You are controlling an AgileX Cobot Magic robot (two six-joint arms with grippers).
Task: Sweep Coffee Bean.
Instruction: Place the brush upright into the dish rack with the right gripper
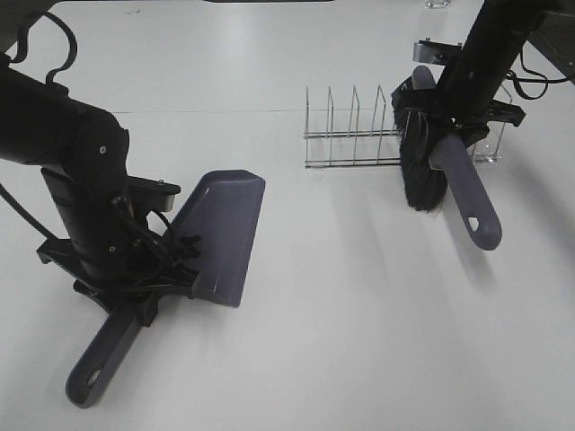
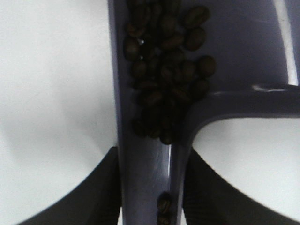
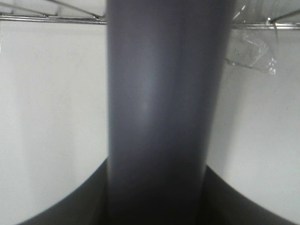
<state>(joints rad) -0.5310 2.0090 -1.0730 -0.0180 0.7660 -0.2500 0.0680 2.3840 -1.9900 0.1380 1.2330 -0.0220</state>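
The purple-grey dustpan point(image 1: 220, 233) is on the left of the table, and my left gripper point(image 1: 148, 274) is shut on its handle point(image 1: 103, 359). In the left wrist view the coffee beans point(image 2: 164, 75) lie heaped in the dustpan point(image 2: 243, 51) where the pan meets the handle channel; a couple sit lower in the channel point(image 2: 163, 204). My right gripper point(image 1: 449, 121) is shut on the purple-grey brush handle point(image 1: 467, 193) and holds the brush with its black bristles point(image 1: 420, 171) beside the wire rack. The brush handle point(image 3: 157, 108) fills the right wrist view.
A wire rack point(image 1: 355, 135) stands at the back middle, just left of the brush. A clear plastic piece point(image 1: 490, 144) sits behind the right gripper and also shows in the right wrist view point(image 3: 251, 49). Cables trail from both arms.
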